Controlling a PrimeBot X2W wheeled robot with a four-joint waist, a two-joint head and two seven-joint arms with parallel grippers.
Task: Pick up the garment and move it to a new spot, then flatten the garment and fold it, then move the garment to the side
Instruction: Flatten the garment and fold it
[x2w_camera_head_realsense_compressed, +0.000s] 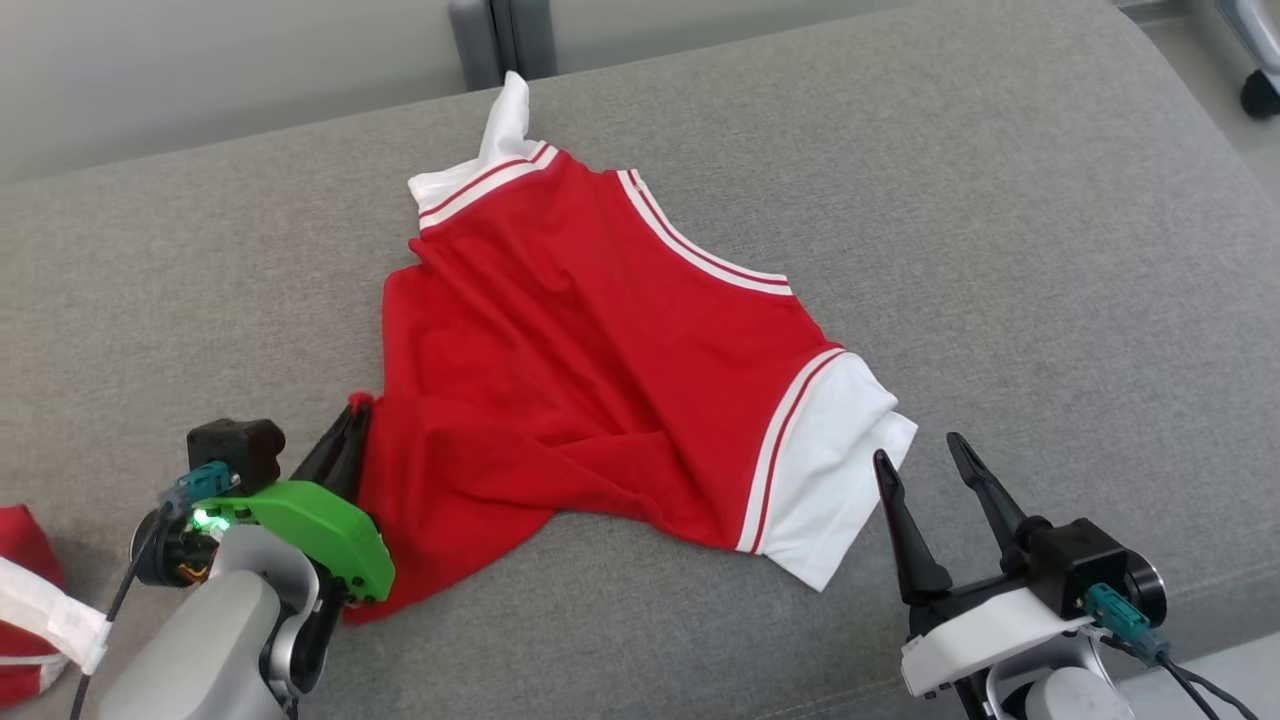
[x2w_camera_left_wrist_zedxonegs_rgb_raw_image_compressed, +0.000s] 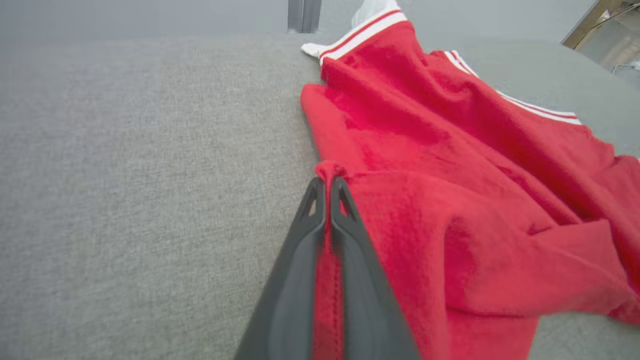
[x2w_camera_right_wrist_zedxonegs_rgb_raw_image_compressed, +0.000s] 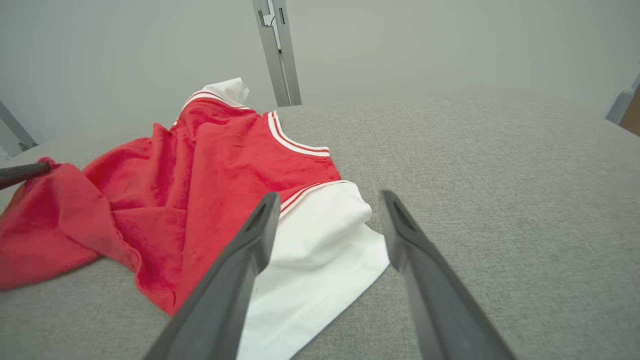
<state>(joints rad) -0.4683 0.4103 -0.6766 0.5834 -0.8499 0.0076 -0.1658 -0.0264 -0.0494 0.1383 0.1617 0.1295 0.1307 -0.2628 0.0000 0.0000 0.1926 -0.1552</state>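
Red garment (x2w_camera_head_realsense_compressed: 560, 340) on grey cushion (x2w_camera_head_realsense_compressed: 1000, 250); left gripper (x2w_camera_left_wrist_zedxonegs_rgb_raw_image_compressed: 327, 184) jaws clamped on its edge; right gripper (x2w_camera_head_realsense_compressed: 918, 447) jaws apart, just beside white sleeve (x2w_camera_head_realsense_compressed: 830, 480).

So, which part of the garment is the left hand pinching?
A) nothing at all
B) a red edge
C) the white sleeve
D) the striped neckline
B: the left hand is shut on a red edge of the garment, while the right hand stands open near the white sleeve.
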